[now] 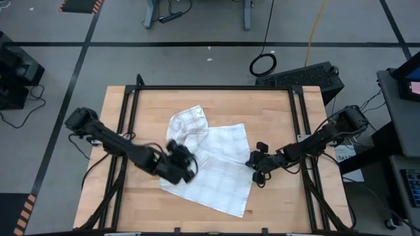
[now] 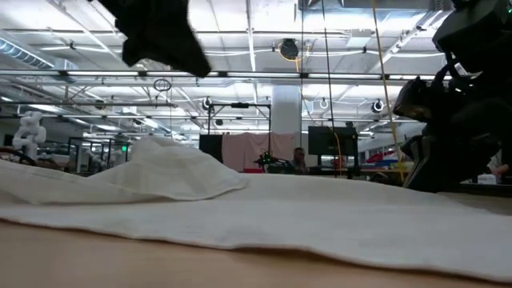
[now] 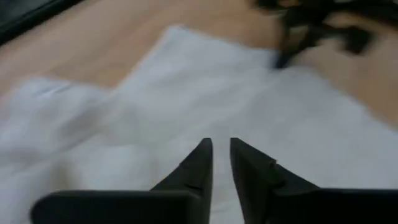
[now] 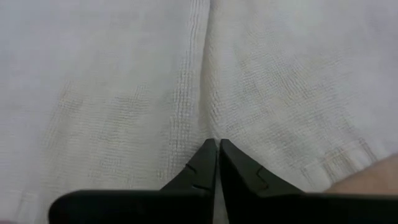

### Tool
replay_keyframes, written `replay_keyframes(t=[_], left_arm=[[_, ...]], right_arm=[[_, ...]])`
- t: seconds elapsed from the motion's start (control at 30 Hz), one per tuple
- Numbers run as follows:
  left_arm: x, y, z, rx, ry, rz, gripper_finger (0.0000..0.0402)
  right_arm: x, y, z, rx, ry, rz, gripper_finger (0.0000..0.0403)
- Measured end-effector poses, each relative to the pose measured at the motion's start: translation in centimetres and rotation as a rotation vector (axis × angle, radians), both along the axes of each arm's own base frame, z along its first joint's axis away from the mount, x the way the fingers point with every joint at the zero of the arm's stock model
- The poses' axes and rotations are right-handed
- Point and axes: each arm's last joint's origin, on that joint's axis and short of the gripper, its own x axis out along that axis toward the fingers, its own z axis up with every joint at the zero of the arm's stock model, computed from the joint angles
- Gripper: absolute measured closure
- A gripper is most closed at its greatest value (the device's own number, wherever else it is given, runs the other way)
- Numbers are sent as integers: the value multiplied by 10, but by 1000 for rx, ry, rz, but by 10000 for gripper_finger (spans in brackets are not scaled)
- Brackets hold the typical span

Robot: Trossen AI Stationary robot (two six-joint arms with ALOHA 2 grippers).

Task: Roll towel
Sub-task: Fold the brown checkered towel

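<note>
Clearly, one gripper is nearly closed and empty over the towel [image 1: 213,164] (crumpled at one corner), the other shut on its right edge; left gripper [image 1: 186,165], right gripper [image 1: 257,164]. Grabbing only wrinkles could bunch it unevenly.

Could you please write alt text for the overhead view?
A white towel lies rumpled and partly folded on a wooden table. The left gripper sits over its left edge, the right gripper at its right edge.
</note>
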Motion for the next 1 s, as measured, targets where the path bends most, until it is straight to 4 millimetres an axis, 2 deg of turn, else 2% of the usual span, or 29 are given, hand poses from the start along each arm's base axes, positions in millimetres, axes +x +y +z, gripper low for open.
replay_keyframes(t=[0.17, 0.3, 0.43, 0.6, 0.73, 0.87, 1.0], left_arm=[[21, -29, -30, 65, -71, -65, 263], [34, -37, -69, 112, -14, -60, 201], [43, -42, -99, 162, 71, -66, 174], [47, -44, -121, 198, 130, -75, 171], [46, -37, -125, 176, 164, -13, 184], [45, -30, -128, 154, 200, 17, 224], [46, -23, -128, 129, 241, 20, 287]], right_arm=[[0, 0, 16, 1, -73, 1, 390], [-1, 0, 25, 11, -118, 6, 390], [-1, 0, 32, 17, -153, 9, 384], [-4, -2, 29, -8, -115, 16, 361], [-6, -3, 26, -22, -74, 16, 329], [-7, 0, 27, 19, -71, 39, 297], [-6, 11, 32, 40, -134, 104, 274]])
